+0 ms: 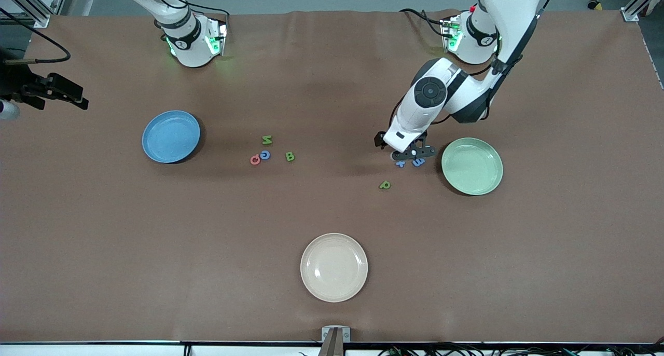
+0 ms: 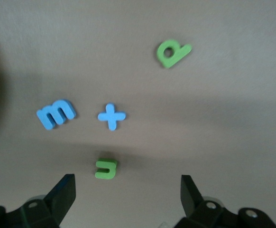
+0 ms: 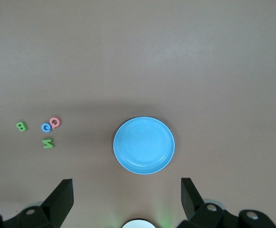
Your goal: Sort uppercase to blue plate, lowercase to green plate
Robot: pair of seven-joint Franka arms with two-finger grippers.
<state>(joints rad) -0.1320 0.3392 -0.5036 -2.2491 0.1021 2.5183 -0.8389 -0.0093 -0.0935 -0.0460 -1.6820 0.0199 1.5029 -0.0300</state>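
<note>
My left gripper (image 1: 411,155) (image 2: 127,183) is open and low over the table beside the green plate (image 1: 472,166). The green u (image 2: 106,168) lies just ahead of its jaws, hidden in the front view. The blue t (image 1: 400,164) (image 2: 111,116), blue m (image 1: 418,162) (image 2: 56,113) and green p (image 1: 384,185) (image 2: 172,53) lie close by. The green N (image 1: 266,139), green B (image 1: 290,156), blue ring letter (image 1: 265,154) and red ring letter (image 1: 255,160) lie mid-table. My right gripper (image 3: 127,183) is open, high over the table by the empty blue plate (image 1: 171,136) (image 3: 143,145).
An empty cream plate (image 1: 334,267) sits near the front edge of the table. A black device (image 1: 49,90) juts in at the right arm's end. The right arm's base (image 1: 192,39) and the left arm's base (image 1: 469,37) stand at the back edge.
</note>
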